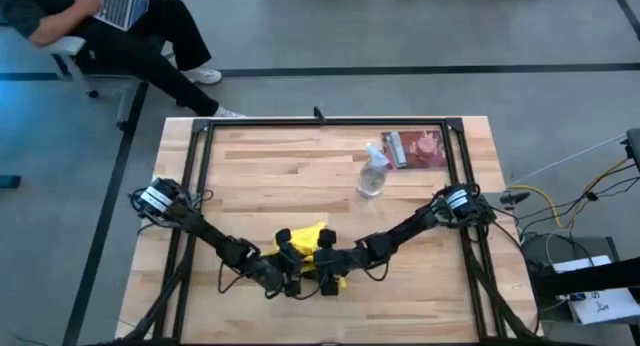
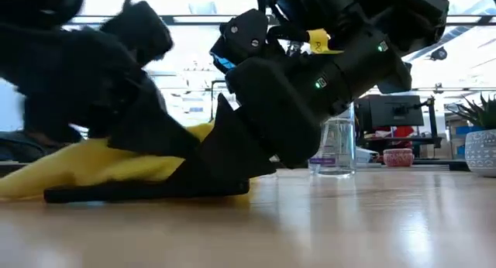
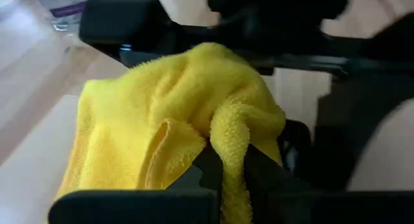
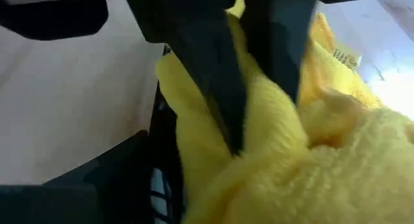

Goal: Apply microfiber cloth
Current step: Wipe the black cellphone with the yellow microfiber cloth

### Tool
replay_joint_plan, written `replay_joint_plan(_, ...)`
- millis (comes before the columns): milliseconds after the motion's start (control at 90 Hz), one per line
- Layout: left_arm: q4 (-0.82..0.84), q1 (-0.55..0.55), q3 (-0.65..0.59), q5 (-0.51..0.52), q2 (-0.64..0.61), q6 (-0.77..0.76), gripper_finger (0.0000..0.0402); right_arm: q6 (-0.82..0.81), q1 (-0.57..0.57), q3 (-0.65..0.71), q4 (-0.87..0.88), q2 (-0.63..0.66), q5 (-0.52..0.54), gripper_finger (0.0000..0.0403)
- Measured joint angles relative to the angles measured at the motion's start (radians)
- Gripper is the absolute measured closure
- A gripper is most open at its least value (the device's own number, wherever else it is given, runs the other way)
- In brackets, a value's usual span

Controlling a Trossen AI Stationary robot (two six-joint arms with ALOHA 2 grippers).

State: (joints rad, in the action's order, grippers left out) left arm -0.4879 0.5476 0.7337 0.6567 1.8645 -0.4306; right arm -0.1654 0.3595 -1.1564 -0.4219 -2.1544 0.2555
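The bright yellow microfiber cloth lies bunched near the table's front edge, between my two arms. In the low view the cloth rests on the lower finger of one of my grippers, which lies flat on the table. My left gripper comes at the cloth from the left and my right gripper from the right. Both are shut on folds of it at its near side. The grippers hide much of the cloth's near edge. My left gripper pinches a raised, rolled fold of the cloth between its two fingers. The rest of the cloth spreads beyond the fingers, slack and lying low over the table. My right gripper pinches a bunched ridge of the cloth between its two fingers. The cloth is thick there, with more than one layer. It lies slack around the fingers, low over the table.
A clear spray bottle stands behind the cloth toward the far right. A flat reddish packet lies near the far right corner. A black frame runs round the table. A seated person is beyond the far left corner.
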Motion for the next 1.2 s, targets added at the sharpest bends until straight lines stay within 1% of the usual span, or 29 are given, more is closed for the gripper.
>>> replay_joint_plan(189, 0.028, -0.005, -0.006, -0.045, -0.003, -0.006, 0.0395, -0.001, 0.0, 0.0, 0.004, 0.0, -0.009, 0.0088)
replay_joint_plan(278, 0.072, -0.004, -0.015, -0.058, -0.02, -0.028, 0.0395, -0.001, 0.0, 0.0, 0.001, 0.0, -0.01, 0.0088)
replay_joint_plan(456, 0.208, 0.01, -0.034, -0.09, -0.088, -0.076, 0.0395, -0.012, 0.0, 0.0, 0.006, 0.0, -0.012, 0.0088)
replay_joint_plan(567, 0.333, 0.034, -0.039, -0.107, -0.141, -0.11, 0.0395, -0.015, 0.001, -0.002, 0.011, 0.0, -0.012, 0.0088)
replay_joint_plan(767, 0.591, 0.103, -0.039, -0.118, -0.226, -0.257, 0.0395, -0.017, 0.002, -0.002, 0.012, 0.0, -0.012, 0.0088)
replay_joint_plan(867, 0.675, 0.145, -0.043, -0.132, -0.269, -0.32, 0.0395, -0.018, 0.002, -0.002, 0.011, 0.0, -0.012, 0.0088)
replay_joint_plan(1011, 0.729, 0.211, -0.046, -0.214, -0.321, -0.382, 0.0395, -0.012, 0.005, -0.002, 0.014, 0.0, -0.015, 0.0088)
replay_joint_plan(1100, 0.759, 0.24, -0.046, -0.263, -0.349, -0.46, 0.0395, -0.009, 0.005, -0.002, 0.015, 0.0, -0.015, 0.0088)
replay_joint_plan(1200, 0.793, 0.273, -0.046, -0.292, -0.37, -0.536, 0.0395, -0.009, 0.003, -0.002, 0.017, 0.002, -0.012, 0.0088)
